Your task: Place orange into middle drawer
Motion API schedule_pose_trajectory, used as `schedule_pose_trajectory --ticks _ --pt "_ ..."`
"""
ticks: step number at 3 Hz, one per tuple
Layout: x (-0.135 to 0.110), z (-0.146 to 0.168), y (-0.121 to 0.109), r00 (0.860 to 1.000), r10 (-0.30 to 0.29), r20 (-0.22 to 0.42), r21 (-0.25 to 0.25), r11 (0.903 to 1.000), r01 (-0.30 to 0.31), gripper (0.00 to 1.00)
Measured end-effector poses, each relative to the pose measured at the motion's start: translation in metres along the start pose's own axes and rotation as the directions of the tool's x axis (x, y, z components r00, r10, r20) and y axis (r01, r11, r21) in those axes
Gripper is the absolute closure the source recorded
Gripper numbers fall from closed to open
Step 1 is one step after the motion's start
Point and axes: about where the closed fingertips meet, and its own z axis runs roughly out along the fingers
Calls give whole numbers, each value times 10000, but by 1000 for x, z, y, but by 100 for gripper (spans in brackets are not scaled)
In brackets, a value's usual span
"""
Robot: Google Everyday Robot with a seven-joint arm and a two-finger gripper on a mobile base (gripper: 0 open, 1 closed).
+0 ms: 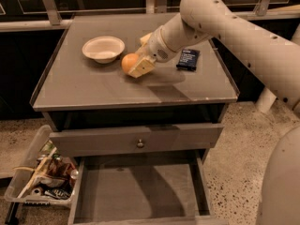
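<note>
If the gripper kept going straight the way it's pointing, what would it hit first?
The orange, which sits right at the tip of the gripper, on the tabletop; whether they touch is unclear.

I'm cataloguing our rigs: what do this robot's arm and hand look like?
The cream-white arm is thick, rounded and smooth-shelled, with small dark dots and no loose cables showing. The pale yellow hand, above the grey tabletop beside the small round orange fruit, looks blocky.

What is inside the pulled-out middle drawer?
The middle drawer shows only bare grey floor; its rear is hidden under the knobbed drawer above. The orange is up at the cabinet top, beside the gripper.
</note>
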Motion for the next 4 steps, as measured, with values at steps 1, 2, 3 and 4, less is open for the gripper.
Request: schedule_pose_trajectory --ticks 1,2,3,4 --pt "-11 -18 1 9998 -201 29 -16 9998 202 100" --pt "-24 -51 20 9977 -664 116 -2 9978 664 100" --pt "-32 -93 50 9931 -1136 288 240 9933 1129 100" --pt "-20 -137 88 9909 -1328 223 738 9887 1308 100"
